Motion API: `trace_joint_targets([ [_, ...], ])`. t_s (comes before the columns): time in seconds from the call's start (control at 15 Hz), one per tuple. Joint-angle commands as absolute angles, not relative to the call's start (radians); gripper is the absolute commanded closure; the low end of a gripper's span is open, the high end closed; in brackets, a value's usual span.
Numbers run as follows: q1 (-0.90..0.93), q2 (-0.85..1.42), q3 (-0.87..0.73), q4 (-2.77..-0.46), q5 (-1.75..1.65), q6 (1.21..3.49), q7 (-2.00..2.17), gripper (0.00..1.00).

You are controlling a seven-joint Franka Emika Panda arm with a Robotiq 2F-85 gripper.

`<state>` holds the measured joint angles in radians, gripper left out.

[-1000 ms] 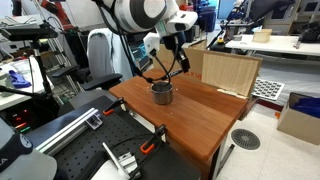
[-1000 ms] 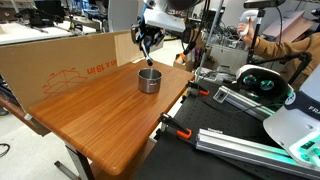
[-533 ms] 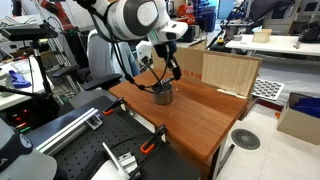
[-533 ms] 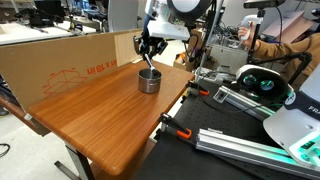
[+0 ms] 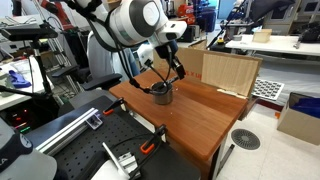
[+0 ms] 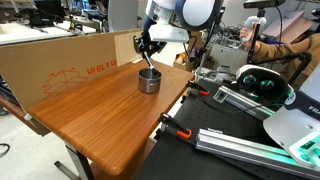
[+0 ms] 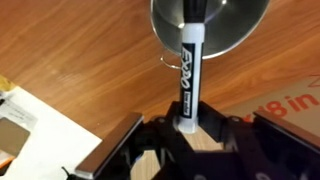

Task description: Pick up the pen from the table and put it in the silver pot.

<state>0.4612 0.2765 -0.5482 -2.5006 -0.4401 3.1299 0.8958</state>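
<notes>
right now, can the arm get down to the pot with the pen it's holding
Probably yes: the fingers hold the pen with its tip over the open mouth of the pot, and nothing shows in the way between them.

Open table [image 6: 100,125] surrounds the silver pot [image 6: 149,81] (cardboard wall [image 6: 60,68] behind).

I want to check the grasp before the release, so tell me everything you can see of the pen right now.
The pen is a thick whitish marker, plastic by its look, with a black label bearing white lettering along the barrel and a whitish end. The tool is shut on that light end, so the pen is held clear of the table and touches only the tool's fingers. Its dark tip points toward the silver pot and lies over the pot's opening in the wrist view. Whether the tip touches the pot cannot be told.
</notes>
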Motion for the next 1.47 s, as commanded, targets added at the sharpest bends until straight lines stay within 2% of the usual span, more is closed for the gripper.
trace_joint_targets([
  [0.0, 0.581, 0.328, -0.665, -2.499, -0.484, 3.215, 0.969, 0.94],
  [0.4, 0.696, 0.39, -0.727, -2.511, -0.447, 3.236, 0.993, 0.94],
  [0.47, 0.696, 0.39, -0.72, -2.513, -0.447, 3.217, 0.993, 0.49],
  [0.53, 0.714, 0.402, -0.737, -2.512, -0.447, 3.221, 1.001, 0.49],
  [0.93, 0.7, 0.389, -0.735, -2.516, -0.439, 3.209, 1.005, 0.05],
  [1.0, 0.704, 0.386, -0.743, -2.516, -0.44, 3.209, 1.006, 0.0],
  [1.4, 0.718, 0.291, -0.768, -2.519, -0.453, 3.186, 0.993, 0.0],
])
